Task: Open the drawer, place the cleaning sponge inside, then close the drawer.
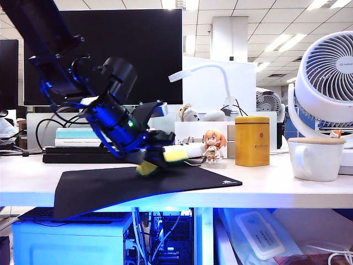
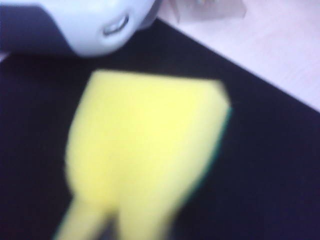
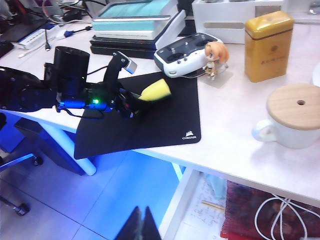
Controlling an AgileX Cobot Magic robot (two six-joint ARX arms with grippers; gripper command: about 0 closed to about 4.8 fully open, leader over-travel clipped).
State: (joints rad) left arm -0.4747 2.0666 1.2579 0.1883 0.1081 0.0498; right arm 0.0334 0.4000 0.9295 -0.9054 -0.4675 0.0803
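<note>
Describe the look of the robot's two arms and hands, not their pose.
The left arm is black and cylindrical, with a green indicator light and blue glow near its left hand, which has black fingers. Thin black cables run along it. Of the right hand, only dark, pointed fingertips show.

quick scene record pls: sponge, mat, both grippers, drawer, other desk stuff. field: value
sponge: yellow sponge over the black mat, between the left gripper's fingers
mat: black mat, front edge overhanging the desk
left gripper: left gripper low over the mat, closed on the sponge
right gripper: right gripper well above desk height, away from the mat, shut, holding nothing
drawer: cannot tell from these views
other items: yellow tin, figurine, white mug with wooden lid, fan
</note>
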